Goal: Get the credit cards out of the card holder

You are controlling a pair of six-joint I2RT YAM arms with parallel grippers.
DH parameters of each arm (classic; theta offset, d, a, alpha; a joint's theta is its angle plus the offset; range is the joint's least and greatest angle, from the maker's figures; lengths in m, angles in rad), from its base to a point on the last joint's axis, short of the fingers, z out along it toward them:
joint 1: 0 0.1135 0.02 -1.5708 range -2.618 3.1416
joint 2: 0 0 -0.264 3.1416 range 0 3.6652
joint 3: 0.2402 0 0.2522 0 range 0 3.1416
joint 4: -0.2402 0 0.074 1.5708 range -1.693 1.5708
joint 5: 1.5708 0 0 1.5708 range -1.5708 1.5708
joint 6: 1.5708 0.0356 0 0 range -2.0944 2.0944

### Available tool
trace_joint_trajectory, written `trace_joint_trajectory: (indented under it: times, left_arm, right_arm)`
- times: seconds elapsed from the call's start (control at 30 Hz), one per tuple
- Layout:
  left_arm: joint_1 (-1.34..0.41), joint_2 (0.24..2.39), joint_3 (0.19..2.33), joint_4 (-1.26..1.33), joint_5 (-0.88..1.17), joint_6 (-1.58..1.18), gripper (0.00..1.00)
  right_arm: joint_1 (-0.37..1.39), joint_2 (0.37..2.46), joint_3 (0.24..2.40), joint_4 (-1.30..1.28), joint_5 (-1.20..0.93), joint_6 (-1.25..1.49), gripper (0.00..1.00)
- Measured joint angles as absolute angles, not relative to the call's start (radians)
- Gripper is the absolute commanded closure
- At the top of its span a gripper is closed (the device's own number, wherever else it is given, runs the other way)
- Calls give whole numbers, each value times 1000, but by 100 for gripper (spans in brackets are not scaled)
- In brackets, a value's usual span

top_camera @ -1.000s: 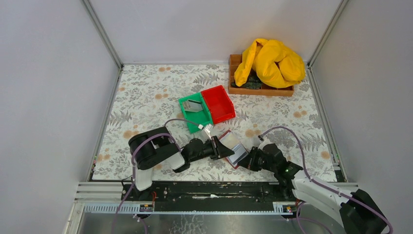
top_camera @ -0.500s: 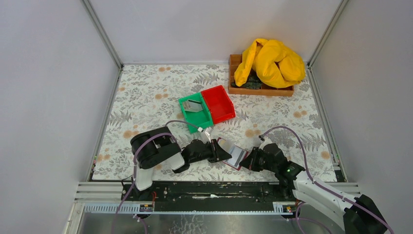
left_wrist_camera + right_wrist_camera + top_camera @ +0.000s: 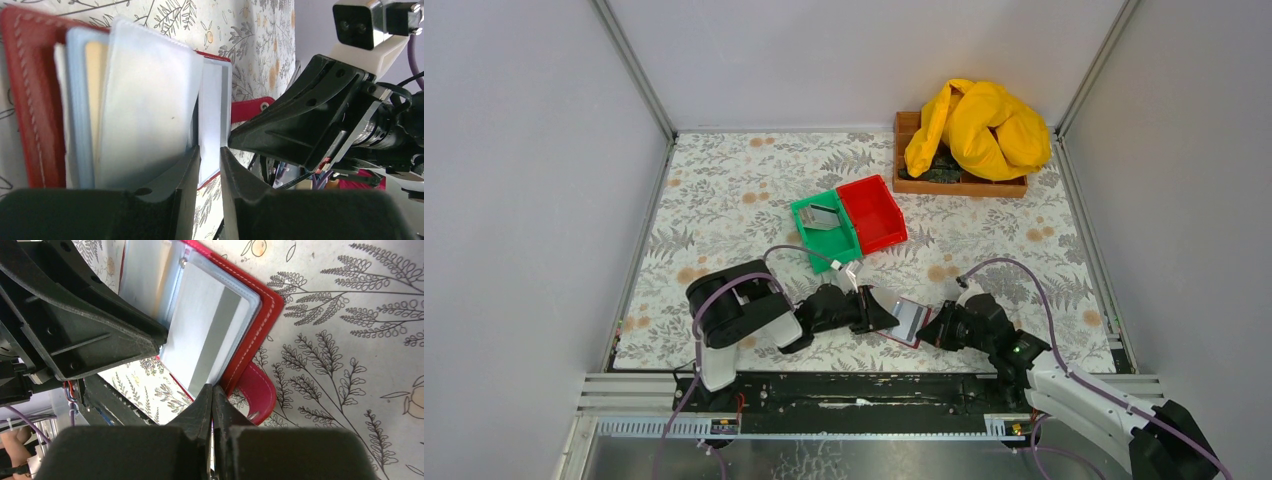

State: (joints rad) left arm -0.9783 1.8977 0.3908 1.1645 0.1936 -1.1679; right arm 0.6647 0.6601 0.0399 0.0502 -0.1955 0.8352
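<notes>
- Left gripper (image 3: 209,150) first: its jaws are part open at the clear leaves of the card holder (image 3: 30,90), low on the page. The pockets fan out and you can see into them.
- Right gripper (image 3: 211,390) is clenched tight, with its fingers flat together. The tip sits right against the holder's red stitched border, next to the closure strap (image 3: 257,390). I can't tell if it has any leather pinched or is only pressing the edge. My guess is it's bracing the wallet so it doesn't skid while the other arm works.
- Card holder itself lies open on the flowery table (image 3: 724,190), close to the arm bases and right between the two grippers.
- Credit cards (image 3: 210,325): a pale one with a darker stripe sits in the top sleeve, and a tan card (image 3: 92,100) peeks out of a pocket further back. So the holder isn't emptied yet. I'd say the step in hand is getting a leaf open enough to pull one out.
- Further out, a green bin (image 3: 824,232) and a red bin (image 3: 874,212) sit touching side by side. The green one has something flat and grey inside, probably a card, so that's likely the drop spot.
- Way at the back, a wooden tray (image 3: 964,185) sits under a yellow cloth (image 3: 979,125). It looks unrelated to this job.
</notes>
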Motion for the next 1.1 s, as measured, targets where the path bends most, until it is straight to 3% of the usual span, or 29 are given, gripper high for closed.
trace_joint_trajectory:
  times: [1.1]
  left_arm:
    - [-909, 1744, 538, 673, 249, -957, 71]
  right_arm:
    - [655, 656, 23, 90, -166, 834, 100]
